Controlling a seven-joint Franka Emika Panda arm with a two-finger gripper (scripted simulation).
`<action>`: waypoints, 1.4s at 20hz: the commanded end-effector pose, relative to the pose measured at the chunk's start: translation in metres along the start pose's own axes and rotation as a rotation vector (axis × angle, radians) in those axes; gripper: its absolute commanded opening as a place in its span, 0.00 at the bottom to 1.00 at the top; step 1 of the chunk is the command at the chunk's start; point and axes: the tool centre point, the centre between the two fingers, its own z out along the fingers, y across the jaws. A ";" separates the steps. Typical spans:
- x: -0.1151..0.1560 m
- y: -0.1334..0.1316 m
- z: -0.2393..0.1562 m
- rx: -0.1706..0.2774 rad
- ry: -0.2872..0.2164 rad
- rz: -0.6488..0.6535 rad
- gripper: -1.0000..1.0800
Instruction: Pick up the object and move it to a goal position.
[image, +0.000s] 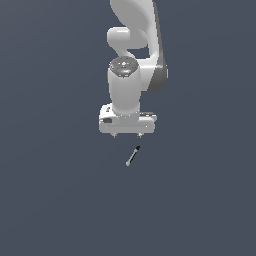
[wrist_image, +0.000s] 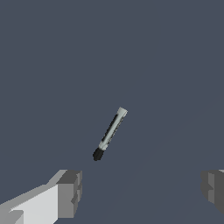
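Observation:
The object (image: 133, 155) is a tiny thin rod with a light grey shaft and a black tip, lying flat and slanted on the dark surface. In the wrist view the object (wrist_image: 110, 133) lies ahead of the fingers with its black tip nearest them. My gripper (image: 126, 135) hangs just beyond the rod's black end in the exterior view, apart from it. It is open, with nothing between its fingers. In the wrist view the gripper (wrist_image: 142, 190) shows two grey fingertips (wrist_image: 70, 192) spread wide.
The white arm (image: 132, 50) rises behind the gripper toward the top of the exterior view. A plain dark grey-blue surface (image: 55, 190) spreads on all sides, with no other object on it.

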 end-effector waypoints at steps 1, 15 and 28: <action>0.000 0.000 0.000 0.000 0.000 0.000 0.96; -0.008 0.020 0.005 -0.030 -0.034 0.018 0.96; -0.003 0.004 0.039 -0.026 -0.026 0.172 0.96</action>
